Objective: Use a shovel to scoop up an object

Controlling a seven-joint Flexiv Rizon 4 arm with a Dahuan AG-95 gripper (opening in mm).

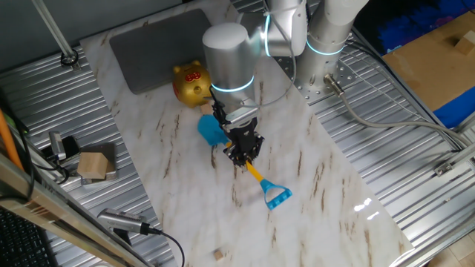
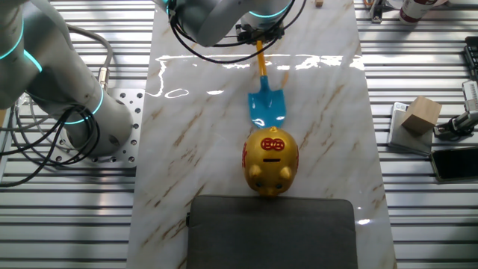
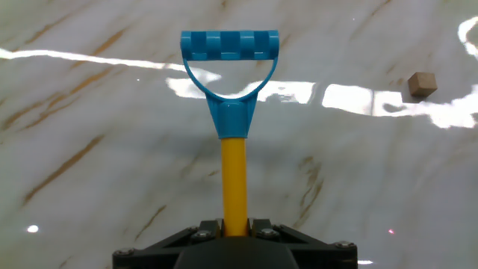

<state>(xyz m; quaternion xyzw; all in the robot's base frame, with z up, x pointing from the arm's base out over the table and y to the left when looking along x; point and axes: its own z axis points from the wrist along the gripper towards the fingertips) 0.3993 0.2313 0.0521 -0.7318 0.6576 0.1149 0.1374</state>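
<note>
Claw (image 1: 243, 154) clamps shovel (image 1: 249, 165) by its yellow shaft; red markings on pig bank (image 2: 270, 161) unreadable.

Silver arm (image 1: 228, 55), cyan rings, black jaws

The arm is seen reaching out from its base over the table, with lit teal rings at its joints. The wrist is turned downward, and the gripper (image 1: 243, 152) is held low, near the tabletop. Its black fingers (image 1: 252, 145) are closed on the yellow shaft of the shovel (image 1: 252, 172). In the hand view the shaft is seen clamped between the two jaws at the lower edge of the frame. In the other fixed view the gripper is seen near the top edge.
</note>
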